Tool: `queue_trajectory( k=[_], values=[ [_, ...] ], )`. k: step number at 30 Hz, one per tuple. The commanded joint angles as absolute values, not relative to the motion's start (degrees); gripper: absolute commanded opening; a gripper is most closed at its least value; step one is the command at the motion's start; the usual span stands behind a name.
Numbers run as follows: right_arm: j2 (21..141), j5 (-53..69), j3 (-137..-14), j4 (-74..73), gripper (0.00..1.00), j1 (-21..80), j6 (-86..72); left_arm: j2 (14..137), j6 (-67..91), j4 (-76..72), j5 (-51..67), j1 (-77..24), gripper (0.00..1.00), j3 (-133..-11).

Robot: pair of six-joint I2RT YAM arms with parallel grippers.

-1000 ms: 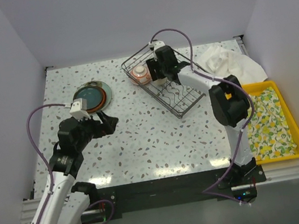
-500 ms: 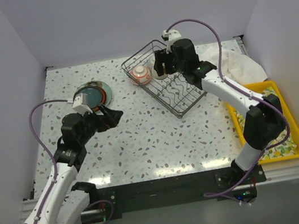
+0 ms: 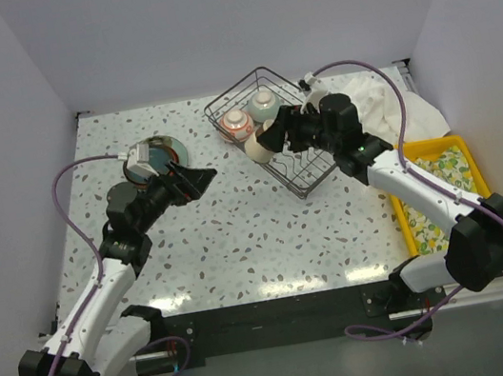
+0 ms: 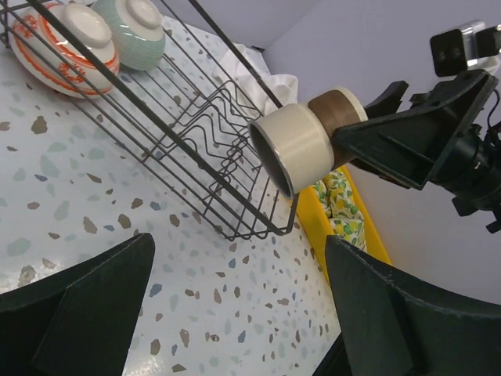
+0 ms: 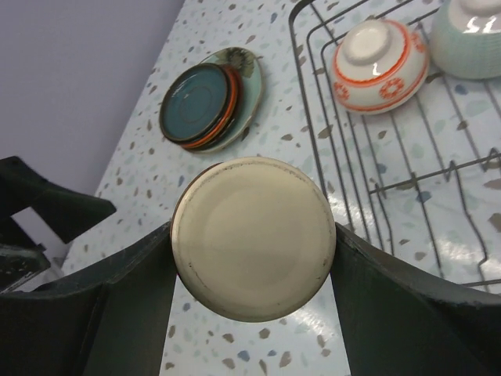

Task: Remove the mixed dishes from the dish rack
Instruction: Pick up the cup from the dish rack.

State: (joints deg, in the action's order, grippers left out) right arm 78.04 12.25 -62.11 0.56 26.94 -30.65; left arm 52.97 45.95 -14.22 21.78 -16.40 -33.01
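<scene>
Currently one dish rack [image 3: 298, 163] stands on the table [image 3: 241, 238] toward the far right, set at an angle. It contains two bowls, both upside down and side by side in its far corner: one red-patterned bowl [image 3: 237, 125] and one pale green bowl [image 3: 264, 104]. The wavy divider section of the rack holds no dish.

One cup [image 3: 263, 142], cream with a brown band, is out of the rack. It lies on its side in the air at the rack's left edge, with its mouth facing the left arm.

One stack of plates [image 3: 167, 154] rests on the table at the far left, well apart from the rack. A teal plate is on top, an orange-red rim shows beneath it, and a pale plate lies at the bottom. At least three plates are visible.

Right gripper [image 5: 254, 235]: fingers clamped on the cup, one on each side of its base end.

Left gripper [image 4: 235, 313]: jaws spread wide, holding nothing, touching nothing, pointed toward the cup and the rack.

One white cloth [image 3: 382, 100] lies right of the rack. One yellow tray [image 3: 486, 207] sits at the right edge of the table.
</scene>
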Motion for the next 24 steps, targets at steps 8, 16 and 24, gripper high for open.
queue_trajectory(
  k=[8, 16, 24],
  values=[
    [75.59, 24.96, -50.54, 23.90, 0.25, 26.72, -54.13, 59.49, 51.15, -29.44, 23.91, -23.28, 0.89, -33.58],
    [76.38, 27.42, -47.20, 30.93, 0.25, 26.81, -60.20, 64.85, 56.33, -38.31, 21.97, -26.19, 0.74, -31.55],
    [78.13, 28.47, -47.11, 32.78, 0.25, 26.72, -61.79, 69.34, 59.50, -45.87, 22.06, -28.21, 0.64, -31.29]
  ],
)
